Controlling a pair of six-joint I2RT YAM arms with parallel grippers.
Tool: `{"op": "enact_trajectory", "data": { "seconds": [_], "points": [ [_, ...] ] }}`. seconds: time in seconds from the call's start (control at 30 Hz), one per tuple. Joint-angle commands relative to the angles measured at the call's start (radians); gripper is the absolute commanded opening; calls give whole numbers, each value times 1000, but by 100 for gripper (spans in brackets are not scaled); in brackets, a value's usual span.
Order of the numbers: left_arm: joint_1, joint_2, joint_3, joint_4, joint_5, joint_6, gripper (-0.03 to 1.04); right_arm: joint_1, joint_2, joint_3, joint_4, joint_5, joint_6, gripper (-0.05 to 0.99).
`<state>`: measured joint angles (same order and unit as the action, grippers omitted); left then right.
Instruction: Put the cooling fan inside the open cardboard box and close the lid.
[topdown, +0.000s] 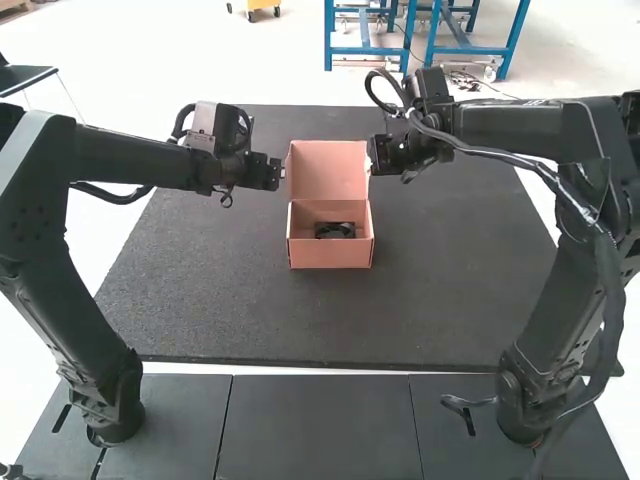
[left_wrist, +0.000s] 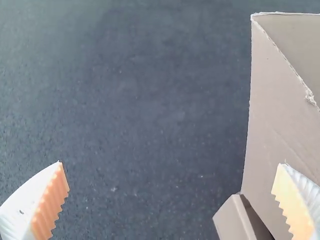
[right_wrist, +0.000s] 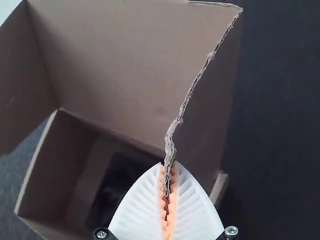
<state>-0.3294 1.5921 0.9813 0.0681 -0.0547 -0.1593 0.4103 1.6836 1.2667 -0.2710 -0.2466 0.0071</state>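
Tabletop (topdown: 320, 420): dark panels along the bottom of the high view, with both arm bases standing on them.
Mat (topdown: 200, 280): a black, grainy sheet covering the middle of the frame; everything below sits on it.
Cardboard box (topdown: 330, 252): dead centre in the high view, upright, with its top uncovered.
Cooling fan (topdown: 334, 230): a black ring lying flat on the floor of the cardboard box (a dark shape deep in the box in the right wrist view).
Lid (topdown: 327, 172): one flap rising upright from the box's far wall, its inner face turned towards the camera.
Left tool (topdown: 280, 172): left of centre, level with the lid and just beside its left edge. It is released, with its orange-padded fingers (left_wrist: 47, 205) spread wide. The lid's edge stands just beyond the fingertips (whether they touch cannot be told).
Right tool (topdown: 372, 160): right of centre at the lid's right edge, clenched. Its white ribbed fingers (right_wrist: 187, 200) are grasping the ragged cardboard edge between the pads.
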Motion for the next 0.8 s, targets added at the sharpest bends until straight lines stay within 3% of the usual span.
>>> {"op": "enact_trajectory", "data": {
  "seconds": [0.0,0.77],
  "points": [
    [-7,-9,51,1,16,-9,96,18,22,36,-11,-36,-2,-2],
    [-31,-9,46,-68,92,-5,96,18,30,30,-71,-74,-4,-2]
  ]
}}
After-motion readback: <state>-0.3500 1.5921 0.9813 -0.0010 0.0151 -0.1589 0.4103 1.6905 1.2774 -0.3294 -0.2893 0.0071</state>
